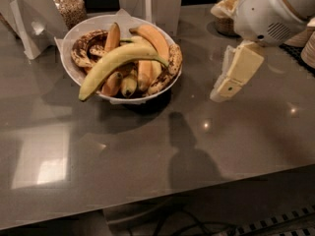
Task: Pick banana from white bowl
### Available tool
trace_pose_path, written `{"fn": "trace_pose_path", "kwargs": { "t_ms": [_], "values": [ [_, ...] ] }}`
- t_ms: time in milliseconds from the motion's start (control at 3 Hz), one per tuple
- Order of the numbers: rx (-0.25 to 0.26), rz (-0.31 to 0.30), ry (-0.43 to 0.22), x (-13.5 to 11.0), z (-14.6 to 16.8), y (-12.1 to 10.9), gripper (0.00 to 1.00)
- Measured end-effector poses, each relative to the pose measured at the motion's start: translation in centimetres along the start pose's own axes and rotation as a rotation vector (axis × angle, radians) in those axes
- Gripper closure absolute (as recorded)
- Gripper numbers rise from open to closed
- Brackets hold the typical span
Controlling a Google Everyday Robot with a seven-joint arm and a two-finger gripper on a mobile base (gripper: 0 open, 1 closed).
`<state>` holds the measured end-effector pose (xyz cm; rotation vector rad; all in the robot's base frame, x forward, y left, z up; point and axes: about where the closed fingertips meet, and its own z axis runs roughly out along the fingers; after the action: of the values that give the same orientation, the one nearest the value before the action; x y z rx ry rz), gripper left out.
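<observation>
The banana [116,63] is long, pale yellow-green and unspotted, and lies across the top of the pile in the white bowl [96,22] at the upper left of the grey table. Shorter orange-yellow bananas [152,38] and brown-spotted ones [84,47] lie under and around it. My gripper [222,93] hangs from the white arm [268,11] at the upper right. It is above the table, to the right of the bowl, a short gap from its rim and touching nothing.
A glass jar of grain [69,6] and a white stand [27,21] are behind the bowl on the left, and another white stand [150,1] is behind it. A black mat and stacked small white bowls [307,45] are at the far right. The table's front edge [147,205] runs across the bottom.
</observation>
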<state>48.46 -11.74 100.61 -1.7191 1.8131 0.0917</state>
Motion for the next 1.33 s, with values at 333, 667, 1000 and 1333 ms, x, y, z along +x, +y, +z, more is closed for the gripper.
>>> {"fn": "trace_pose_path", "kwargs": {
  "t_ms": [333,667,1000,1333],
  "values": [
    [-0.011,-0.059,-0.103,-3.4,1.7,-1.1,0.00],
    [-0.028,-0.128,-0.203,-6.4,3.9,-2.1,0.00],
    [-0.042,-0.185,-0.277,-8.8,6.4,-3.0,0.00],
    [-0.042,-0.186,-0.277,-8.8,6.4,-3.0,0.00]
  ]
}}
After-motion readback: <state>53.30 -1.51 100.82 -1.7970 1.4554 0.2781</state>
